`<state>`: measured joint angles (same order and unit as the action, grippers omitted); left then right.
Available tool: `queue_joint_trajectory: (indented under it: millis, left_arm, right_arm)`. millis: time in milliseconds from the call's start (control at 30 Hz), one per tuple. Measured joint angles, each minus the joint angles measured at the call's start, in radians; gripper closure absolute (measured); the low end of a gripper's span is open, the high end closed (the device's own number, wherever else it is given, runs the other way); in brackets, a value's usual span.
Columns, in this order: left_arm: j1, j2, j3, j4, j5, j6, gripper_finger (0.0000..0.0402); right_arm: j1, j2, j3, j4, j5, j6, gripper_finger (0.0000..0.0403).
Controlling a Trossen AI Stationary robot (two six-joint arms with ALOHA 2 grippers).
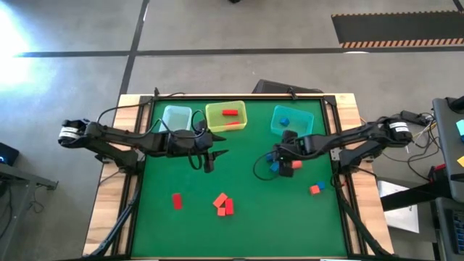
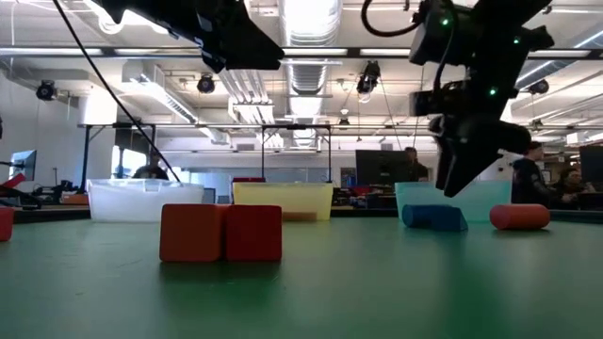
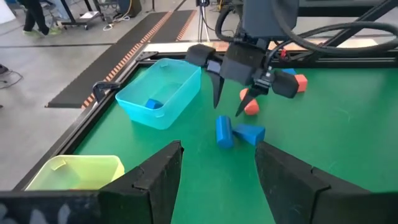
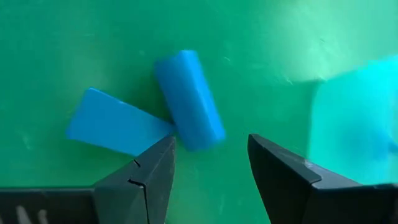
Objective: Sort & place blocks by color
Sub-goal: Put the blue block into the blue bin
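Observation:
Two blue blocks, a rounded bar (image 4: 189, 99) and a wedge (image 4: 118, 129), lie touching on the green mat. My right gripper (image 4: 211, 149) hovers open just above them, fingers pointing down, clear of both; it also shows in the low view (image 2: 459, 174) and the left wrist view (image 3: 231, 102). A red block (image 3: 251, 107) lies just to the right of it. My left gripper (image 1: 212, 159) waits open in the air left of the table's middle, near the yellow bin. Red and orange blocks (image 1: 223, 205), a lone red one (image 1: 177, 201) and an orange-and-blue pair (image 1: 317, 188) lie nearer the front edge.
Three bins stand along the far edge: clear (image 1: 176, 109), yellow (image 1: 217, 109) holding red blocks (image 1: 230, 113), teal (image 1: 303, 127) holding a blue block (image 1: 284, 121). The teal bin is close beside my right gripper. People and desks show in the room behind.

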<state>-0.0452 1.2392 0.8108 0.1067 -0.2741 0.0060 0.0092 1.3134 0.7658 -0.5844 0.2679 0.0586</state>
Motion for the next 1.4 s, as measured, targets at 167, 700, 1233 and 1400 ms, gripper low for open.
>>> queue_joint_trajectory:
  millis: [167,700,1233,1400]
  left_arm:
    - [0.0,0.001,0.0,0.012,0.0,0.0,0.0214]
    - [0.0,0.002,0.0,0.039,0.0,0.001,0.0214]
    - [-0.001,0.002,-0.001,0.103,0.0,0.0,0.0214]
    - [-0.009,0.002,-0.004,0.165,0.009,-0.025,0.0214]
  right_arm:
    - [-0.025,0.058,0.0,0.052,-0.035,-0.063,0.0211]
    - [-0.039,0.172,0.002,0.152,-0.03,-0.105,0.0287]
    - [-0.002,-0.013,-0.002,0.191,-0.036,-0.005,0.0289]
    - [0.086,-0.101,-0.064,0.514,-0.002,0.068,0.0289]
